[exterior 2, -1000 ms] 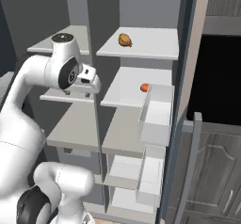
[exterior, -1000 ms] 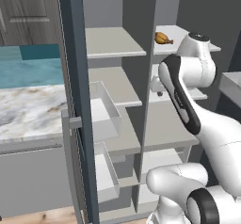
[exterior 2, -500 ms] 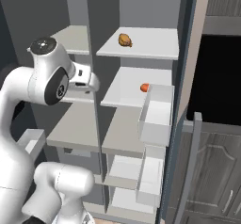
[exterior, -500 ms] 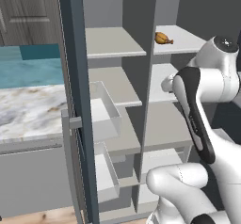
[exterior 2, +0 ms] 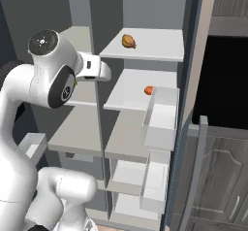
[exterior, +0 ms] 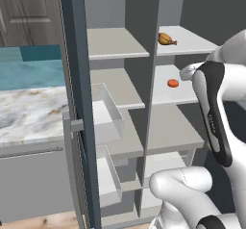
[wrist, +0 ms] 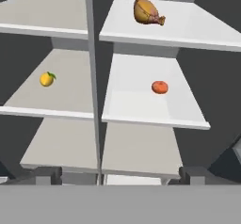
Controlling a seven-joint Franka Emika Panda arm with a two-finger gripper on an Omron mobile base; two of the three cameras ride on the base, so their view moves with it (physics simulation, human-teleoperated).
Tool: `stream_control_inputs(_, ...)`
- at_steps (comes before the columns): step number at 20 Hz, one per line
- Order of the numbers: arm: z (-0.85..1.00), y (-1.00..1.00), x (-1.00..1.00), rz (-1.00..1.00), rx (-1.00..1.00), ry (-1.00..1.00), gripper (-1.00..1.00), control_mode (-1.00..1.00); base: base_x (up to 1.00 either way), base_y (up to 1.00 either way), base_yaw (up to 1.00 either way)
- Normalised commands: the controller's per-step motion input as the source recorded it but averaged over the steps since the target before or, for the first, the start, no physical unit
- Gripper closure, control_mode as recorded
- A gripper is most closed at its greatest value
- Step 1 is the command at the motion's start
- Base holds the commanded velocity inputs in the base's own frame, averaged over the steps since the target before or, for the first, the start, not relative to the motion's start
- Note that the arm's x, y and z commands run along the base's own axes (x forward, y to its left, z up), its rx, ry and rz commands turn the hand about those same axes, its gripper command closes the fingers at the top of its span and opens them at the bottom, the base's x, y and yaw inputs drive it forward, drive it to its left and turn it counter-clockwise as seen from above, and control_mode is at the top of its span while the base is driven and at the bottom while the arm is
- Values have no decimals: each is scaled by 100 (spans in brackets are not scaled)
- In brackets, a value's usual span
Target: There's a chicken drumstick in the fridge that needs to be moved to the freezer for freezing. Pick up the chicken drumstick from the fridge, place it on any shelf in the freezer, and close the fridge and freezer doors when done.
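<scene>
The chicken drumstick lies golden-brown on the top white shelf of the fridge, and shows too as the drumstick in both base views. My gripper hangs open in front of the unit's middle divider, below and well short of the drumstick, with nothing between its fingertips. In the right base view the gripper points into the cabinet at second-shelf height. The freezer's off-white shelves fill the left half. Both doors stand open: freezer door, fridge door.
A small orange-red round item sits on the fridge's second shelf, a small yellow fruit on the freezer's second shelf. Clear bins hang inside the doors. A marble counter lies left; a black wall oven stands right.
The arm has drawn back while the hand stayed facing the shelves near the divider. The jaws have spread a little wider.
</scene>
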Motion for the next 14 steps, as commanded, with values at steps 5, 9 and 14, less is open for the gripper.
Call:
stream_control_inputs(5, 35, -24, 8, -3, 0, -11, -100, -100, 0, 0, 0)
stream_control_inputs(9, 25, -9, 6, 0, 0, -9, -100, -100, 0, 0, 0)
stream_control_inputs(14, 10, 0, 15, 0, 0, 0, -100, -100, 0, 0, 0)
